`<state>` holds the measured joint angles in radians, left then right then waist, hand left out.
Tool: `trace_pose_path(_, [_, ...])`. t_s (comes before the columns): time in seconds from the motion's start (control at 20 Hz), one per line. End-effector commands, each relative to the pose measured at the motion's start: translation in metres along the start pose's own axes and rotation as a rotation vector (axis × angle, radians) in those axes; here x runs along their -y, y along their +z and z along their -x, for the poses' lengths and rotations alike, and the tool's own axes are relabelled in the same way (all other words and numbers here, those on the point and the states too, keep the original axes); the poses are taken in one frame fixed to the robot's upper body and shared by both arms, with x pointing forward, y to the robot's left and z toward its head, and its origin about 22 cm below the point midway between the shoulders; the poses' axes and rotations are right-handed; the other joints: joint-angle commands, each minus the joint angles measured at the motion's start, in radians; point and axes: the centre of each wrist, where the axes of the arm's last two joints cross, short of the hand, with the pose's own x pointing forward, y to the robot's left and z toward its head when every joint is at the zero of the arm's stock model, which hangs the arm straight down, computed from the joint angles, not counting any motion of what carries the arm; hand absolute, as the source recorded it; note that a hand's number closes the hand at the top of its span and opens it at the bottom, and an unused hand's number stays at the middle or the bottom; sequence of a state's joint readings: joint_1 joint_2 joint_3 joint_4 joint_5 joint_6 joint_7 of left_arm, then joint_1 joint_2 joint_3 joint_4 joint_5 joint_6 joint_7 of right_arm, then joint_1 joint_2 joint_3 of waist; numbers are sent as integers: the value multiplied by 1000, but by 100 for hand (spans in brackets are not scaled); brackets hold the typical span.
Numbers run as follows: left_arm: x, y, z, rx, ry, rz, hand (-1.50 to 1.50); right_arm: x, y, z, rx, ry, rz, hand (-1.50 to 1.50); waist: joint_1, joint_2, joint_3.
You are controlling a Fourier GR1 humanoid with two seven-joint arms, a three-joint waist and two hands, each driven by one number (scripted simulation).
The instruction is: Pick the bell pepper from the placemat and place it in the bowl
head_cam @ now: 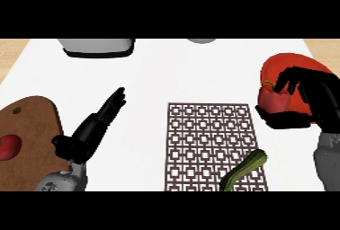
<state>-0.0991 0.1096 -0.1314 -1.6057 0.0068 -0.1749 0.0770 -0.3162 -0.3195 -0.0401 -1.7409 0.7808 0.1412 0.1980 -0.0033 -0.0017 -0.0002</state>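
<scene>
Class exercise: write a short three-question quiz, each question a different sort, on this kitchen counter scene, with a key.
1. True or false: the bell pepper lies on the placemat.
2. Which hand holds the pepper? A) left hand B) right hand
3. What green vegetable lies on the placemat's lower right corner?

Key: 1. False; it is held over the red bowl. 2. B. 3. A zucchini.

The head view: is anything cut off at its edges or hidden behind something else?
In the head view, the grey appliance is cropped at the top and the tomato at the left edge; the right hand curls round the bell pepper, hiding much of the red bowl.
</scene>
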Motion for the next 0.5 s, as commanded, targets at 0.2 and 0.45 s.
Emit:
trace_pose_path(0.2, [7, -6, -5, 0, -9, 18, 0, -1, -39, 41, -87, 137, 85, 150, 15, 5, 1])
trace_pose_path(0.45, [18, -11, -5, 17, -10, -2, 0, 12, -48, 101, -110, 225, 209, 150, 18, 7, 1])
